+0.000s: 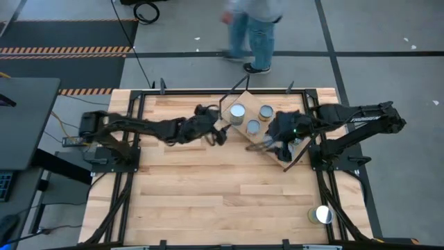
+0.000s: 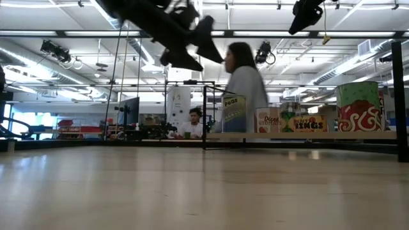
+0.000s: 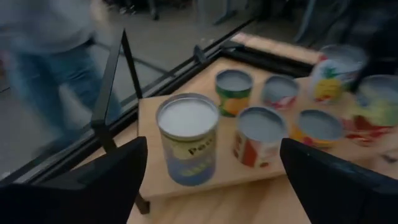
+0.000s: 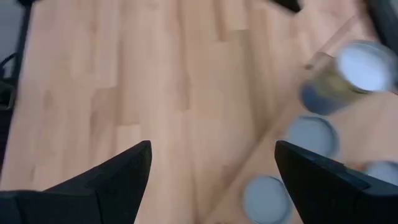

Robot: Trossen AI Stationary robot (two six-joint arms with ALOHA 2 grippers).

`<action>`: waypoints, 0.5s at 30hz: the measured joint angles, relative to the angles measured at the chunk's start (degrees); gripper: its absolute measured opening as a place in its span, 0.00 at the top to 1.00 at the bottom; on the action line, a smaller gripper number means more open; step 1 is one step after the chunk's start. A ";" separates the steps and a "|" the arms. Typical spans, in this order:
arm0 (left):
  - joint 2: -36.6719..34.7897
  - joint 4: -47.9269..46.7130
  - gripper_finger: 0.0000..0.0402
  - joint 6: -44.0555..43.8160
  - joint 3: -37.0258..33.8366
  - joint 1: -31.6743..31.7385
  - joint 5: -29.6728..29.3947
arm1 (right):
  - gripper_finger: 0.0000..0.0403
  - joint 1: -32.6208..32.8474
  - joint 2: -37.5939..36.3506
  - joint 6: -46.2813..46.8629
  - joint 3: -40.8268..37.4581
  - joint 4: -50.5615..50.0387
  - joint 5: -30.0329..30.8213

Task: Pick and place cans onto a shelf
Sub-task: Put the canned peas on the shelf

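Wooden tabletop (image 1: 229,187) w/ shelf (image 3: 149,124) bearing several upright sealed cans (image 3: 186,137); left gripper (image 3: 208,180) & right gripper (image 4: 211,177) fingers apart, empty.

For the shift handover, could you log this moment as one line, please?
left gripper: open, empty, by blue can on shelf | right gripper: open, empty | stray can: table corner

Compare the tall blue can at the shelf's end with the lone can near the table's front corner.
The blue can stands on the shelf among other cans; the lone can sits on the bare table, far from them. The blue can is at the table's far side between the arms; the lone can is near the front right corner. Both stand upright with pale round tops.
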 joint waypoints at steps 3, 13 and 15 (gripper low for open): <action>-5.69 5.94 0.10 -0.10 -7.66 -1.41 1.87 | 0.14 4.43 0.02 0.53 -1.94 3.66 -0.01; -8.47 25.36 0.12 1.84 -23.61 -7.46 5.48 | 0.14 22.69 9.14 15.11 3.94 4.92 5.31; -6.59 25.48 0.13 1.93 -23.28 -7.70 5.37 | 0.14 26.58 11.43 19.34 5.81 4.39 5.65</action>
